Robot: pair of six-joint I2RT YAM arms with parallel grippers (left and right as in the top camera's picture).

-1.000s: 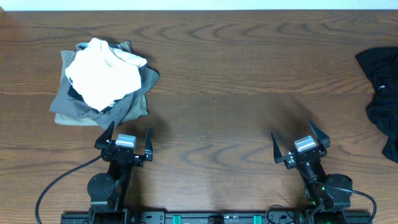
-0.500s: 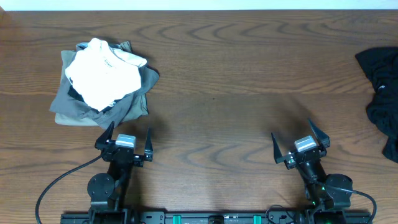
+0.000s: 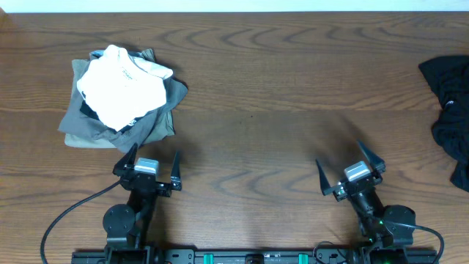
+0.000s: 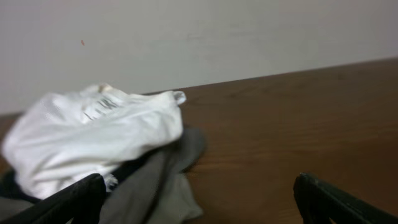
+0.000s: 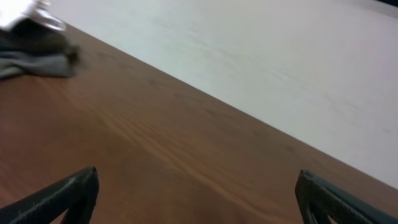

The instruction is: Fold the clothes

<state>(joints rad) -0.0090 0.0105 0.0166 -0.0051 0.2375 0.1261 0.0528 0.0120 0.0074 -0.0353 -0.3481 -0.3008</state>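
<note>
**A:** Overhead, our crumpled black short-sleeved polo shirt (image 3: 448, 110) lies at the far right edge of the brown wooden tabletop (image 3: 256, 81), partly cut off. No fold is begun.

**B:** Our left hand (image 3: 154, 152) and right hand (image 3: 338, 154) sit empty, fingers spread. The right one should fetch the shirt to the middle.

**A:** Our left wrist view shows only the white folded garment (image 4: 93, 140) on the grey folded garments (image 4: 158, 183).

**B:** Our right wrist view misses the shirt. We can't make out its collar or logo anywhere.
</note>
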